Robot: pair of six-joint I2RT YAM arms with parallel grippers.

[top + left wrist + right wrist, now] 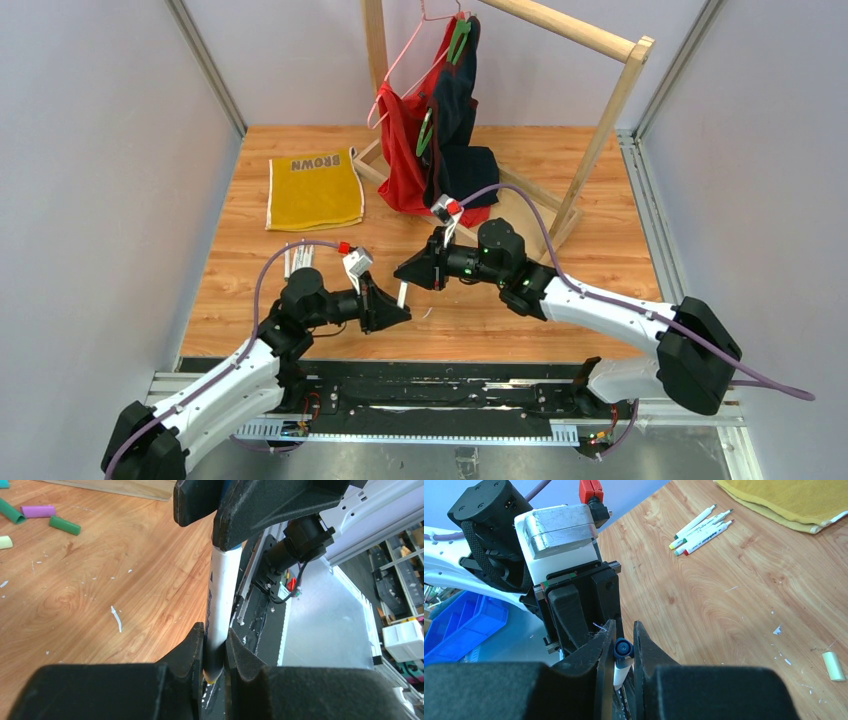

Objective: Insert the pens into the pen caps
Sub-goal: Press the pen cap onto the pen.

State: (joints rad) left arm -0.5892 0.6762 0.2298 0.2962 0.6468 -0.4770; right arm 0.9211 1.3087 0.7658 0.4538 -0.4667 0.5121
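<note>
Your left gripper (216, 641) is clamped on a white pen (222, 590) near its tip end, and a yellowish tip pokes out below the fingers. Your right gripper (624, 631) is closed on a blue cap (623, 648), with white barrel showing right under it. The 2 grippers face each other tip to tip, the pen bridging them above the table (250, 300), to the near-right of the yellow towel (315, 190). I can't tell whether the cap is fully seated, because the fingers hide the joint.

4 spare pens (701, 529) lie side by side on the wood just off the towel's near edge, touching or almost touching each other. A pale yellow cap (833, 666) lies flat, well apart from the towel on its near side. In the left wrist view, a purple cap (37, 511) and a green cap (64, 525) lie close together on the wood. The towel is out of that view, so I can't place them against it.
</note>
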